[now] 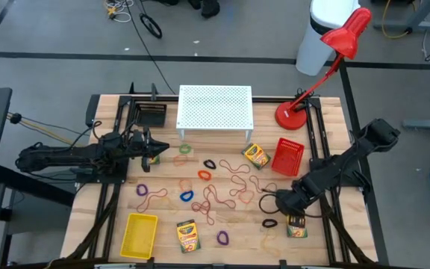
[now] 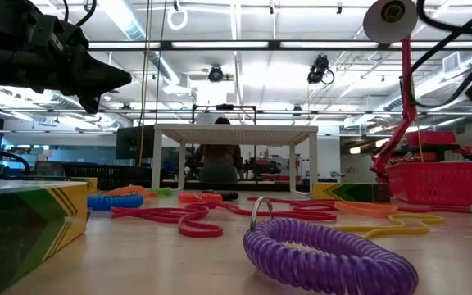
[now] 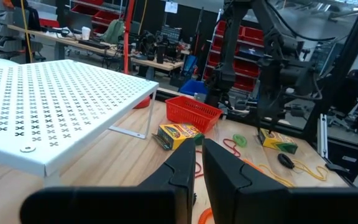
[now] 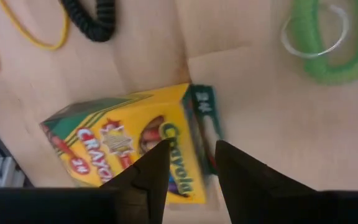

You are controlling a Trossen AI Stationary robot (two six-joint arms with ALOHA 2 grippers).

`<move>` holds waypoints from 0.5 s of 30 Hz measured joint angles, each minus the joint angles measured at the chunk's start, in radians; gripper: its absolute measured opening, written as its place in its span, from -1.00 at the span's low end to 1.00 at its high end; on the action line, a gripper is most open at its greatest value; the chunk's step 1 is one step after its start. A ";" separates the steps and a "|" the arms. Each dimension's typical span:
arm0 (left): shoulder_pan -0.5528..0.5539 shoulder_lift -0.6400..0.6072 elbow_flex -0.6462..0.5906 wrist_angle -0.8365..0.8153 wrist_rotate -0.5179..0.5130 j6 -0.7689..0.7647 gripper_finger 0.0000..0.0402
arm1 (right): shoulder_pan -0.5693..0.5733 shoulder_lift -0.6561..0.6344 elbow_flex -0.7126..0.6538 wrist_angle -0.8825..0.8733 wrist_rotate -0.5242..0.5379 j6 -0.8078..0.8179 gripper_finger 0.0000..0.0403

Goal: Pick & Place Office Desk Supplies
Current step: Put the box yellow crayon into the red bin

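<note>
1. Right gripper (image 4: 188, 165) sits low over a crayon box (image 4: 132, 140) lying flat on the table (image 1: 110, 202) at its near right edge. Jaws stand partly apart, and the box's end lies between and just beyond the tips. No firm clamp shows, so I judge the box to be resting on the wood rather than held, either just set down or about to be taken.
2. Just beyond the right jaws: a black coil loop (image 4: 92, 18), a yellow band (image 4: 30, 37) and a green coil loop (image 4: 319, 46), all clear of the fingers.
3. Left gripper (image 3: 197, 168) hangs by the white perforated stand (image 3: 48, 106), jaws narrow with only a slim gap, and I see nothing between them. It looks parked, waiting.
4. Ahead of the left jaws: a second crayon box (image 3: 178, 134), with a red basket (image 3: 192, 112) behind it.
5. A yellow tray (image 1: 139, 234) at the near left edge appears empty, so the basket or the tray may be the intended drop spot; I cannot tell which.
6. Loops and thin bands lie scattered mid-table, between the two grippers. A purple loop (image 2: 326, 254) lies closest to the low camera. Most sorting appears undone.
7. Risk: a flat box offers little for the fingers; the grip may slip.
</note>
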 joint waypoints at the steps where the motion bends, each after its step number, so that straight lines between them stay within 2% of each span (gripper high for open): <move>1: 0.000 0.000 0.000 0.000 0.000 0.000 -0.83 | -0.006 0.000 -0.004 0.009 -0.001 -0.013 -0.31; 7: 0.000 0.000 0.000 0.000 0.000 0.000 -0.83 | -0.027 0.000 -0.063 0.165 -0.108 -0.051 -0.31; 9: 0.000 0.000 0.000 0.000 0.000 0.000 -0.83 | -0.025 0.000 -0.074 0.185 -0.113 -0.050 -0.34; 12: 0.000 0.000 0.000 0.000 0.000 0.000 -0.83 | -0.026 -0.001 -0.075 0.186 -0.113 -0.055 -0.47; 15: 0.000 0.000 0.000 0.000 0.000 0.000 -0.83 | -0.026 -0.001 -0.075 0.185 -0.112 -0.058 -0.70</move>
